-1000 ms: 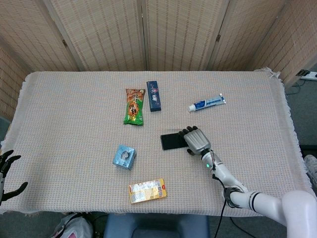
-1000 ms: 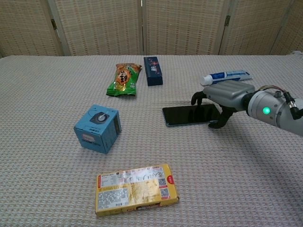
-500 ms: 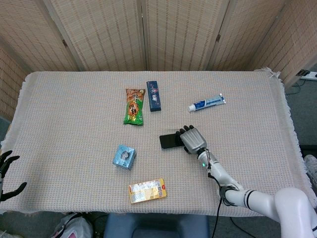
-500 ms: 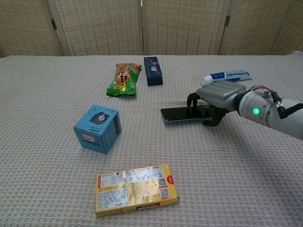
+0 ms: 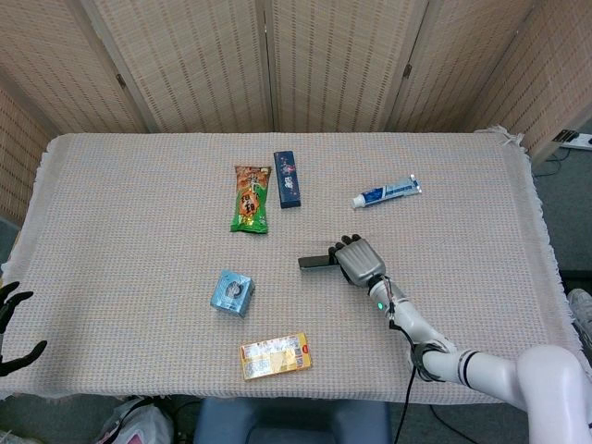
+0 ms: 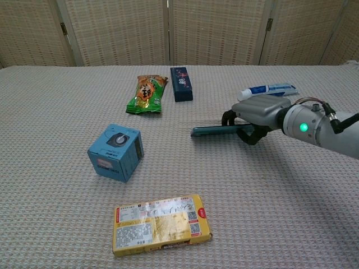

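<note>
Under right hand (image 6: 259, 114), phone (image 6: 212, 130) half-hidden.

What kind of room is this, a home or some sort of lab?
Probably a lab or test setup, not a home: a cloth-covered table ringed by woven folding screens, with unrelated items spread apart on it, like a toothpaste tube and a snack packet.
</note>
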Motion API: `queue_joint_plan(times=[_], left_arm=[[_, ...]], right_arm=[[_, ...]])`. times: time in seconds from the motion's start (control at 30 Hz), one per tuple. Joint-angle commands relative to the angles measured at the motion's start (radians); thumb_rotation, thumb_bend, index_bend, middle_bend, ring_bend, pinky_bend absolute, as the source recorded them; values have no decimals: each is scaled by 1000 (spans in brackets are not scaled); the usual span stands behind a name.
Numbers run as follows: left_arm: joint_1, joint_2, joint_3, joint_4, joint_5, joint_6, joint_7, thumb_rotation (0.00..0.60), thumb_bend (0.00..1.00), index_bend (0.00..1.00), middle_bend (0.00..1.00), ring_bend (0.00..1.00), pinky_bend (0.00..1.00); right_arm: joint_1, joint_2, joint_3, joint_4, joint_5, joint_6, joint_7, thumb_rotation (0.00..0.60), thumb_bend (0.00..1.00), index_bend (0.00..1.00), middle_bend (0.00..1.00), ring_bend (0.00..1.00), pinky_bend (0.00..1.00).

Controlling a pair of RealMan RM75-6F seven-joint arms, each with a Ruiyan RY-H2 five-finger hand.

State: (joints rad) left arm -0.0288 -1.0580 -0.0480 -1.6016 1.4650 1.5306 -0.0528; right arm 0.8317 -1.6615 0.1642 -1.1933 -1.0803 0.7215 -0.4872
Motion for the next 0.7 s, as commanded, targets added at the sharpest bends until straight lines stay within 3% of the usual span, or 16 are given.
queue_joint_plan(times=[0.03, 0.17, 0.27, 0.5, 0.7], left_arm=[[0, 0, 0, -1, 2, 2, 1, 600, 211, 233, 145, 150, 195], [1, 1, -1, -2, 2, 2, 3, 600, 211, 233, 145, 150, 195], [-2, 1, 0, -6, 7, -1, 8, 600, 211, 233, 145, 150, 195], [-2, 5, -2, -17, 15, 8, 11, 600, 211, 233, 145, 150, 195], [3, 7, -1, -15, 13, 12, 4, 600, 211, 233, 145, 150, 195]], right_arm=[[-11, 61, -17, -82, 17, -5, -2, 600, 656, 397, 403, 209, 242], [-26, 157, -38, -220, 49, -24, 14, 600, 656, 421, 422, 221, 242], [-21, 187, -45, -257, 79, -18, -2, 600, 654, 425, 425, 224, 242], [10, 136, -24, -183, 134, 28, -22, 600, 612, 418, 382, 224, 242], [-9, 144, -21, -191, 58, 136, -10, 600, 576, 274, 253, 177, 242]])
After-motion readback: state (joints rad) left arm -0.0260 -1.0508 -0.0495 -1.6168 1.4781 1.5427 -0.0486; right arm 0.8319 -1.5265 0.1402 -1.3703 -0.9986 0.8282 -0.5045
